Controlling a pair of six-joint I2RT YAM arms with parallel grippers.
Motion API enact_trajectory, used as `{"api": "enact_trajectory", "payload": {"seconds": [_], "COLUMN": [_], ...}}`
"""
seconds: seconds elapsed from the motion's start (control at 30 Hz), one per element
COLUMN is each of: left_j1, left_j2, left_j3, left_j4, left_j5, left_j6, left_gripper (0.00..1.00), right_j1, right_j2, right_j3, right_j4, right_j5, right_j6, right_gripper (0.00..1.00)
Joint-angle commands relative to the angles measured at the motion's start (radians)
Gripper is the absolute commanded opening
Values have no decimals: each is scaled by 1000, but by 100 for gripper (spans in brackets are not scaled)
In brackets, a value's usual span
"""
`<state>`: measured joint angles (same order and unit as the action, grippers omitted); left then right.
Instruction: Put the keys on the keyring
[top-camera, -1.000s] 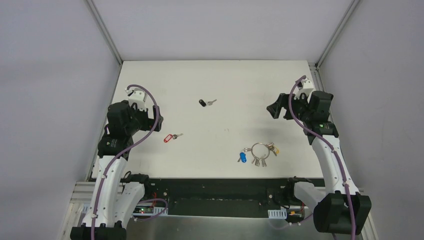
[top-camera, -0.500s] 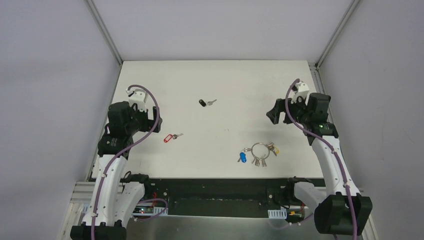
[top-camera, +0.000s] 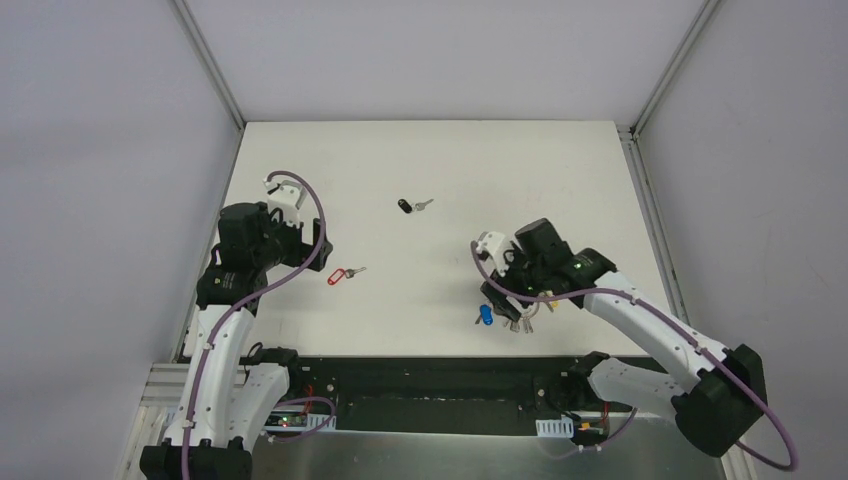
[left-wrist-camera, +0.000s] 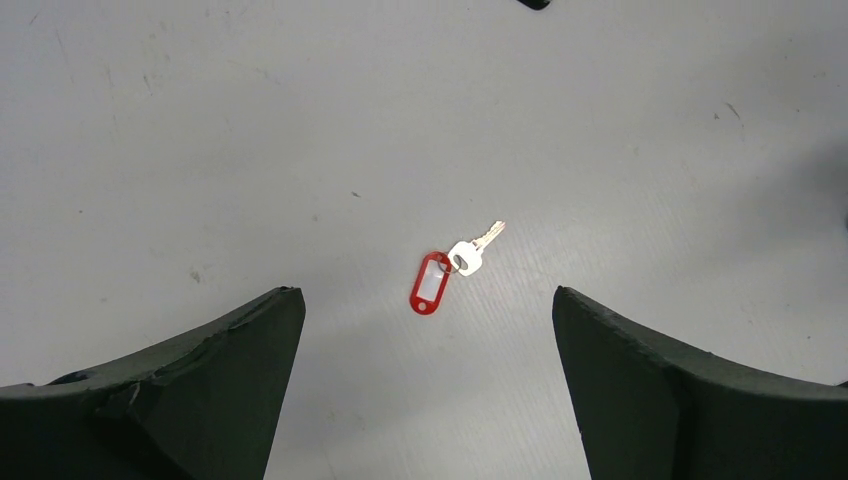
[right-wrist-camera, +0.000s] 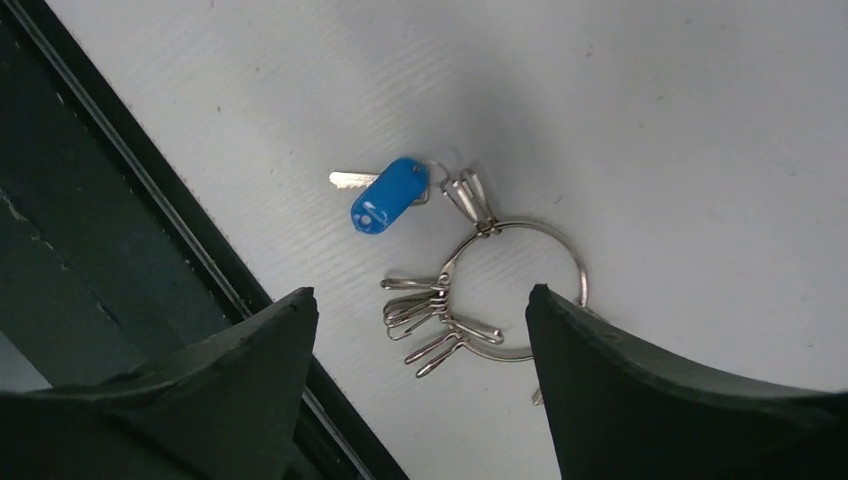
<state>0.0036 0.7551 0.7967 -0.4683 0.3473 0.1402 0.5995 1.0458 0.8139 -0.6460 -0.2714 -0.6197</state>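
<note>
The red-tagged key (top-camera: 343, 273) lies left of the table's middle, and the black-tagged key (top-camera: 410, 206) lies farther back. My left gripper (top-camera: 318, 252) hovers just left of the red one. In the left wrist view its fingers stand wide open above the red tag (left-wrist-camera: 430, 282) and its silver key (left-wrist-camera: 468, 255), touching neither. My right gripper (top-camera: 512, 296) hangs over the keyring near the front edge and hides most of it from above; the blue tag (top-camera: 485, 316) shows. In the right wrist view the keyring (right-wrist-camera: 575, 262), blue tag (right-wrist-camera: 390, 193) and hanging clips (right-wrist-camera: 430, 315) lie between my right gripper's (right-wrist-camera: 420, 292) open fingers.
The dark frame rail (right-wrist-camera: 120, 250) along the table's near edge runs close beside the keyring and my right gripper's left finger. Grey walls and metal posts (top-camera: 210, 65) close in the table at the back and sides.
The right arm has swung from the far right edge down and left to hover over the keyring, its jaws a little narrower. The left gripper has shifted slightly.
</note>
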Motion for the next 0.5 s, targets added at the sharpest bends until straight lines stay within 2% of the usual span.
{"api": "enact_trajectory", "payload": {"seconds": [0.0, 0.1, 0.27, 0.47], "left_j1": [-1, -1, -1, 0], "left_j2": [2, 2, 4, 9], "left_j3": [4, 1, 1, 1], "left_j4": [12, 13, 10, 10], "left_j5": [41, 46, 47, 57], "left_j6": [30, 35, 43, 50], "left_gripper": [99, 99, 99, 99], "right_j1": [132, 208, 249, 283], "right_j2": [66, 117, 179, 237], "right_j3": [-38, -60, -74, -82], "right_j4": [-66, -67, -38, -8], "right_j5": [143, 217, 243, 263], "right_j6": [-82, -112, -157, -183], "right_gripper": [75, 68, 61, 58]}}
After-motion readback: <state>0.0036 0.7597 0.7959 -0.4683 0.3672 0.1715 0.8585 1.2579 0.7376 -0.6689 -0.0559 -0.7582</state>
